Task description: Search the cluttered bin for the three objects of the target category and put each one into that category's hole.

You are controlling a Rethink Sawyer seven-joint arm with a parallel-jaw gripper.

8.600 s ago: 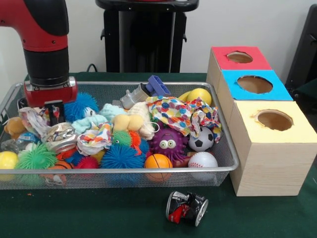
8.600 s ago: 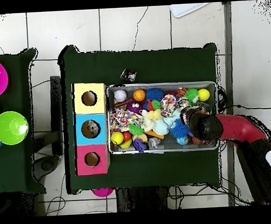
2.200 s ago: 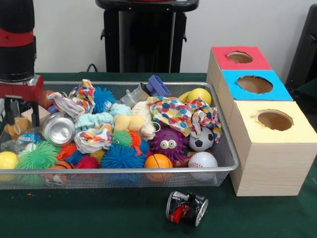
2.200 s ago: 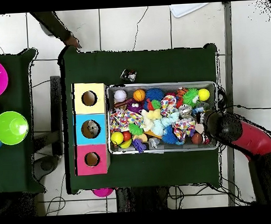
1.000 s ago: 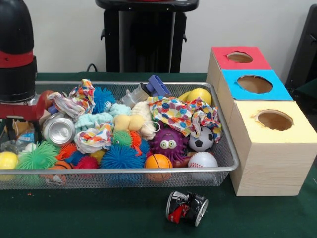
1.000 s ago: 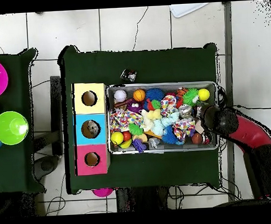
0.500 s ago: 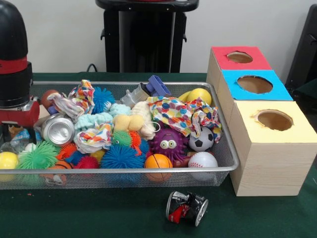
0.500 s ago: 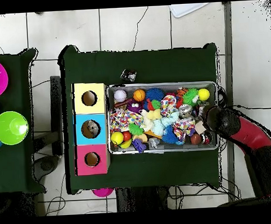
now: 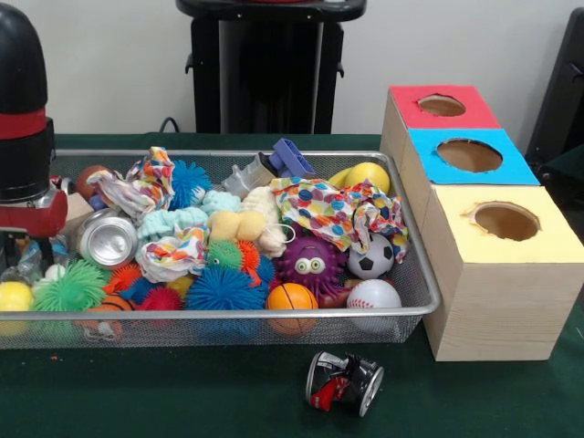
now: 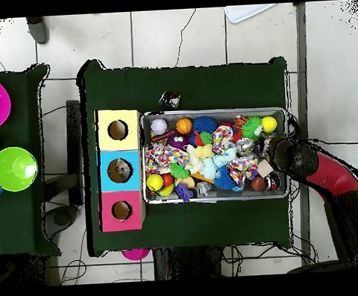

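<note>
Care is needed here: the gripper (image 9: 20, 239) hangs low at the bin's (image 9: 415, 274) 9 o'clock end over a clear crinkled bottle (image 9: 27, 260), its grasp impossible to judge, so lift straight before heading toward the red-topped hole (image 9: 442, 105) at 2 o'clock.

— What do we have on the green table (image 9: 182, 392)?
— The mesh bin (image 9: 415, 306) at left, boxes (image 9: 493, 292) just right of it, and a crushed can (image 9: 344, 382) near us, before the bin.
</note>
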